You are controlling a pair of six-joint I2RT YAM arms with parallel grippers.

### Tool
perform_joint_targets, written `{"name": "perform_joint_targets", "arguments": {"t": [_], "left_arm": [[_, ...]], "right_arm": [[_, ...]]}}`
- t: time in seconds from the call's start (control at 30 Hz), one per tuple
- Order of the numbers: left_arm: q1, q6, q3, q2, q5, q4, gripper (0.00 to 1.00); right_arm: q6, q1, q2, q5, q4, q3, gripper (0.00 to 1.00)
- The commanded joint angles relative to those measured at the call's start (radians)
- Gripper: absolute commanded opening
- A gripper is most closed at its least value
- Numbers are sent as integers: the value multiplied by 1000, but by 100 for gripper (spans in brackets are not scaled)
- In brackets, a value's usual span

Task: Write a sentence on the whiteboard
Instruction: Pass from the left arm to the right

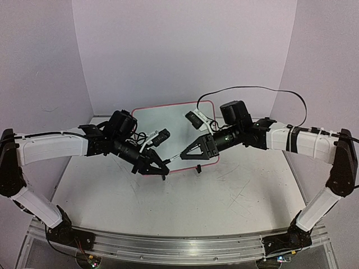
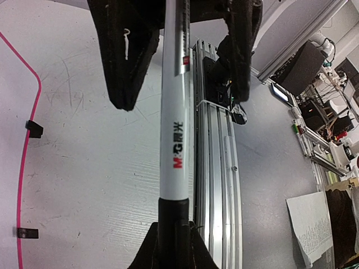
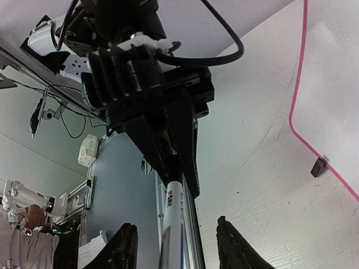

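Our left fingers [image 2: 126, 56] clamp the white plastic marker [image 2: 176, 168] by its black end. Our right fingers [image 3: 233, 246] stand apart either side of its white barrel. We judge it light, stiff and slick. The small red-framed whiteboard [image 1: 168, 120] lies toward the bench's [image 1: 224, 196] far edge, blank where visible.

you can see the marker [image 2: 176, 140] has a shiny, smooth white plastic body and a dull black end. the tabletop [image 2: 95, 168] is white, not shiny, and scratched all over. the whiteboard [image 1: 168, 120] looks smooth, with a thin pink edge. the rail [image 2: 216, 185] is ribbed grey metal.
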State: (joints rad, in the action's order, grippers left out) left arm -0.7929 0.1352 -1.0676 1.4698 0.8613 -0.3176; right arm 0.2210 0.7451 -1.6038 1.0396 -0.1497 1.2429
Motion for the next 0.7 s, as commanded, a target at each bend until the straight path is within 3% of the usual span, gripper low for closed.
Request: {"name": "perform_joint_targets", "arguments": {"t": [0.0, 0.4, 0.67], "left_arm": [[-1, 25, -47, 14, 35, -16, 0], [-1, 30, -52, 22, 43, -33, 0], [-2, 38, -61, 23, 36, -47, 0]], "right_arm": [[-30, 11, -17, 45, 11, 59, 44], [-43, 16, -42, 84, 10, 66, 26], [-58, 16, -34, 80, 6, 52, 32]]}}
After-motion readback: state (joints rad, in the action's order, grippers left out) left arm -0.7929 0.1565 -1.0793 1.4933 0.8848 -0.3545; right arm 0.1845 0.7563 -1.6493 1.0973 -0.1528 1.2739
